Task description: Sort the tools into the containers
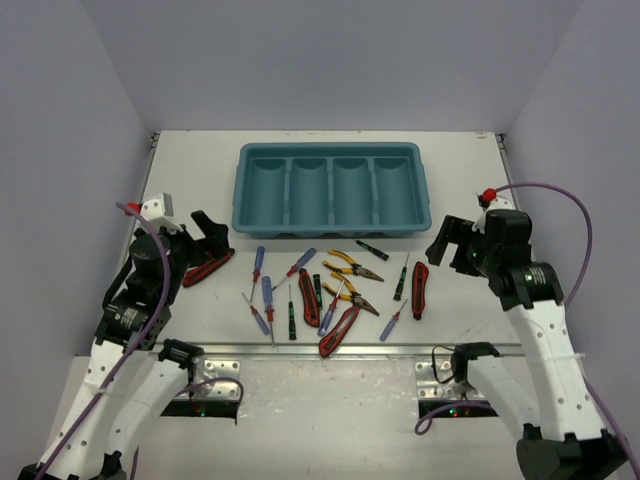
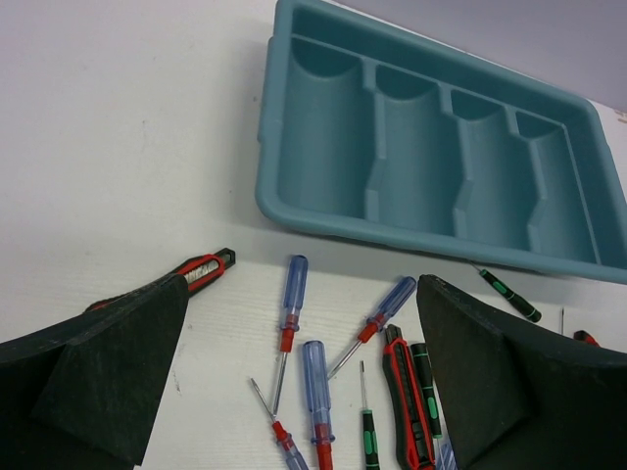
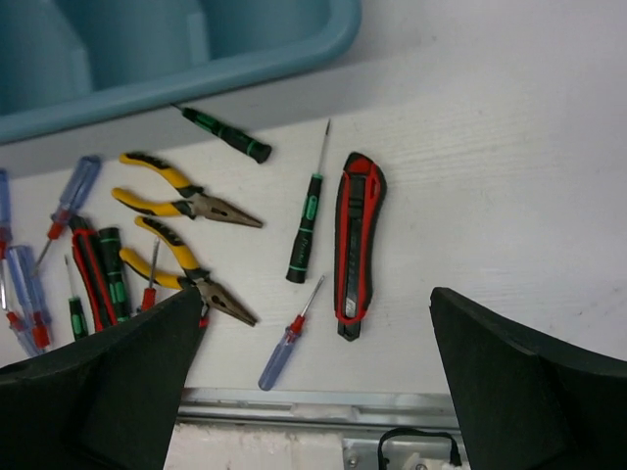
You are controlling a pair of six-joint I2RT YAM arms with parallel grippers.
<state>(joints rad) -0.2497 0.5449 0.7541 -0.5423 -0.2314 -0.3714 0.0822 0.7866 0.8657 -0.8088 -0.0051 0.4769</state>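
Observation:
The teal tray (image 1: 330, 148) stands at the back centre, and its several long compartments hold nothing. The tools lie loose in front of it: blue-and-red screwdrivers (image 2: 292, 294), yellow-handled pliers (image 3: 181, 191), black-and-green screwdrivers (image 3: 306, 230) and red-and-black utility knives (image 3: 355, 240). My left gripper (image 1: 213, 240) hovers open left of the pile, over one utility knife (image 1: 205, 268) that lies apart from the rest. In the left wrist view this gripper (image 2: 302, 284) has wide jaws with nothing in them. My right gripper (image 1: 447, 243) is open right of the pile. Its jaws (image 3: 315, 294) are also empty, above the table near a utility knife.
A metal rail (image 1: 330, 350) runs along the table's near edge between the arm bases. Pale walls close in the table on the left, right and back. A purple cable (image 1: 560, 195) loops above the right arm.

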